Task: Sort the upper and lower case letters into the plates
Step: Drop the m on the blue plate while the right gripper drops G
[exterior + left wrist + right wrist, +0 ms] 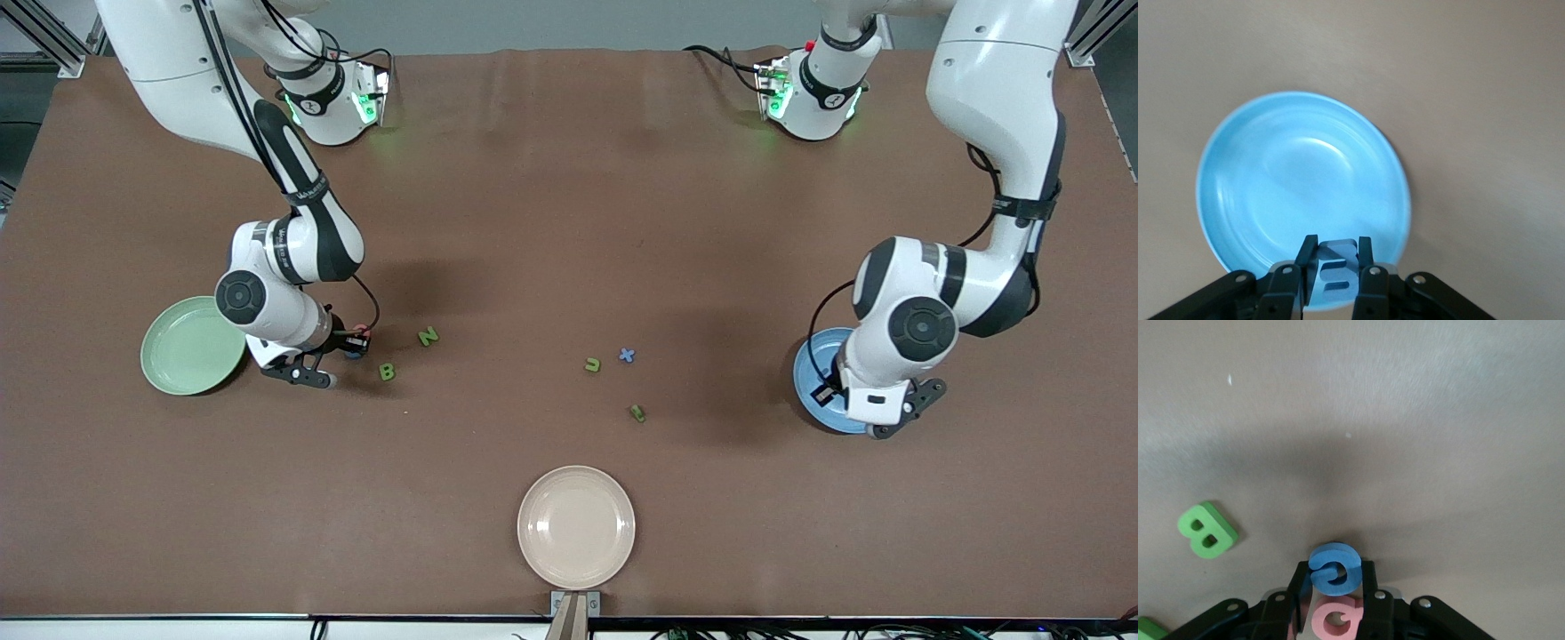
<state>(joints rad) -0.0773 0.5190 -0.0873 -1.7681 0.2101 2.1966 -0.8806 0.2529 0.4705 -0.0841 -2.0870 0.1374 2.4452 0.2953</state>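
The blue plate (811, 378) lies at the left arm's end of the table and fills part of the left wrist view (1298, 173). My left gripper (829, 391) (1336, 243) hangs over its rim, shut on a blue-grey foam letter (1336, 275). The pale green plate (188, 348) lies at the right arm's end. My right gripper (356, 342) (1335, 570) is low at the table beside it, shut on a blue letter G (1338, 560), with a pink letter (1335, 621) beneath its fingers. Green letters B (387, 372) (1207, 530) and N (428, 336) lie close by.
A green u (592, 364), a blue x (627, 355) and another small green letter (637, 412) lie mid-table. A beige plate (576, 526) sits at the table edge nearest the front camera.
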